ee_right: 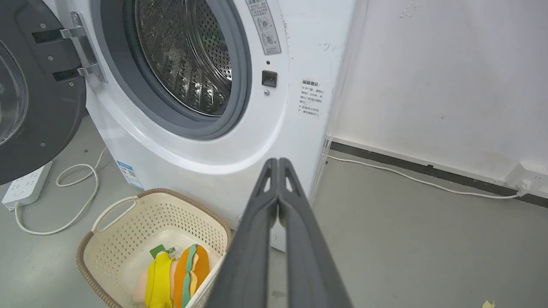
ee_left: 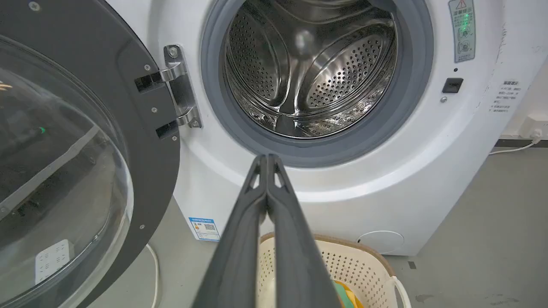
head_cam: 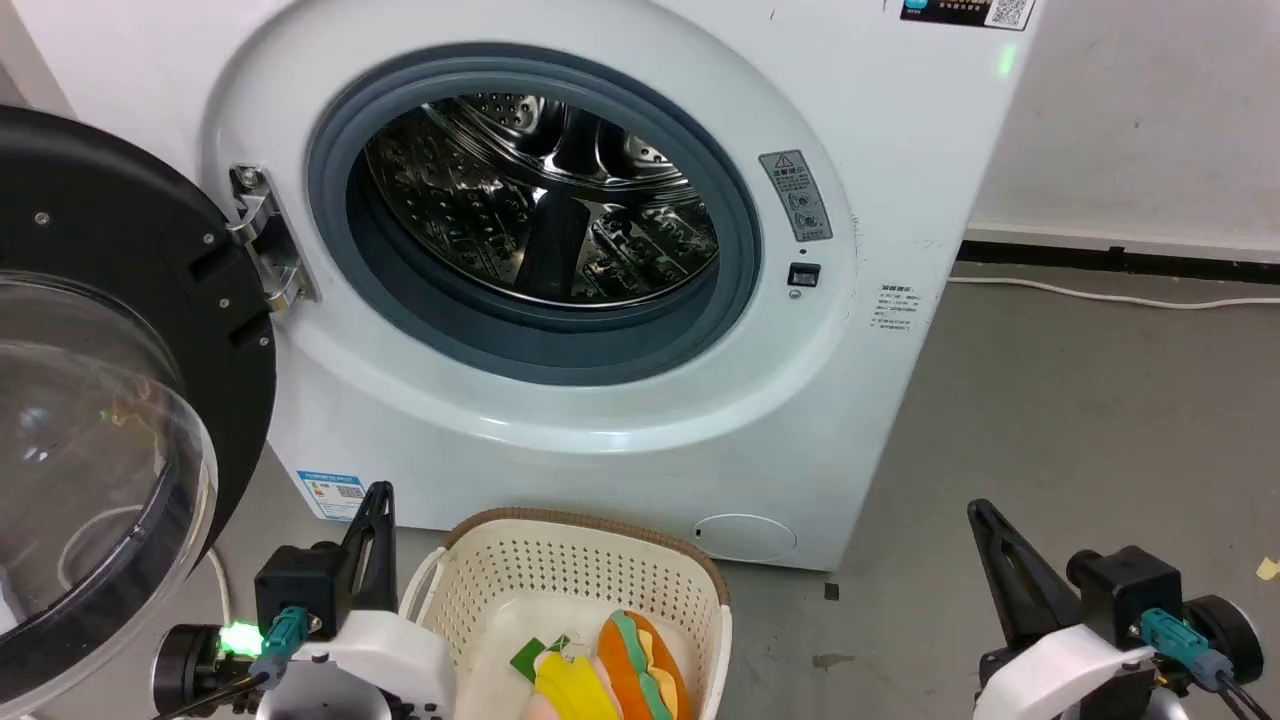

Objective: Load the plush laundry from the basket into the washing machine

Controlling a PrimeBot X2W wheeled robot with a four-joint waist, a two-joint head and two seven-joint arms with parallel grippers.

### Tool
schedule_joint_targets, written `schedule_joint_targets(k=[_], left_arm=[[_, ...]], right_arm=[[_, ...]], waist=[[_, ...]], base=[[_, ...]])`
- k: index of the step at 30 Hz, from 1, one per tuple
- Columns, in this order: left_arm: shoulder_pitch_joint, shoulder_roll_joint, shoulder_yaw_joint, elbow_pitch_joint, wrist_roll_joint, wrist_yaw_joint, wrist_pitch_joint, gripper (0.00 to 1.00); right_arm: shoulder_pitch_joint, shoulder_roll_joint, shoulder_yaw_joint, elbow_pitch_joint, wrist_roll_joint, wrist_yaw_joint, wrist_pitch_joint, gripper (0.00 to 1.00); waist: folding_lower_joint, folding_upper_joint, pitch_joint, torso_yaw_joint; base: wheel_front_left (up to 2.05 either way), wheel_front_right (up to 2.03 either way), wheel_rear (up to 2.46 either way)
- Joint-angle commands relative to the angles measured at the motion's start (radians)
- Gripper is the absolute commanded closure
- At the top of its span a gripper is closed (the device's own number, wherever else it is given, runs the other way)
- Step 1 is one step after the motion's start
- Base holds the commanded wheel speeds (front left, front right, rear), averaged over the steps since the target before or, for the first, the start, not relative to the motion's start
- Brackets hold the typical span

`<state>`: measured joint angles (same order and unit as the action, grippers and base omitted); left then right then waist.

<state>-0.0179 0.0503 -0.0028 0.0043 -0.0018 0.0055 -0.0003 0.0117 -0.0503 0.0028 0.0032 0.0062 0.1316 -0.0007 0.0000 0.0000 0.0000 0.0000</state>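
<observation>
On the floor (head_cam: 1050, 420) before the washing machine (head_cam: 900, 200), whose door (head_cam: 130, 250) hangs open, sits the basket (head_cam: 560, 570), the plush laundry (head_cam: 620, 670) lying toward its near right corner. The left gripper (ee_left: 266, 159) and right gripper (ee_right: 278, 161) hover either side, fingers pressed together, empty.

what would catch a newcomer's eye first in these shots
The big white washing machine looms at the centre, its black-rimmed door swung open to the left and the shiny steel drum empty. On the floor just before it stands the cream basket, holding the bright orange and yellow plush laundry.
</observation>
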Motion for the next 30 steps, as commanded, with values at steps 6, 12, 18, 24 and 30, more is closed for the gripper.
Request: schedule_joint_targets(k=[6,12,18,24,30], left_arm=[[0.018,0.0,0.003,-0.004,0.002,-0.005,0.0,1.0],[0.018,0.0,0.003,-0.004,0.002,-0.005,0.0,1.0],[0.018,0.0,0.003,-0.004,0.002,-0.005,0.0,1.0],[0.018,0.0,0.003,-0.004,0.002,-0.005,0.0,1.0],[0.018,0.0,0.003,-0.004,0.002,-0.005,0.0,1.0]], right_arm=[[-0.012,0.0,-0.003,-0.003,-0.006,-0.001,0.001,1.0],[-0.012,0.0,-0.003,-0.003,-0.006,-0.001,0.001,1.0],[-0.012,0.0,-0.003,-0.003,-0.006,-0.001,0.001,1.0],[-0.012,0.0,-0.003,-0.003,-0.006,-0.001,0.001,1.0],[-0.012,0.0,-0.003,-0.003,-0.006,-0.001,0.001,1.0]], waist=[[0.0,0.0,0.0,0.0],[0.0,0.0,0.0,0.0],[0.0,0.0,0.0,0.0],[0.0,0.0,0.0,0.0],[0.0,0.0,0.0,0.0]], base=[[0.0,0.0,0.0],[0.0,0.0,0.0],[0.0,0.0,0.0],[0.0,0.0,0.0],[0.0,0.0,0.0]])
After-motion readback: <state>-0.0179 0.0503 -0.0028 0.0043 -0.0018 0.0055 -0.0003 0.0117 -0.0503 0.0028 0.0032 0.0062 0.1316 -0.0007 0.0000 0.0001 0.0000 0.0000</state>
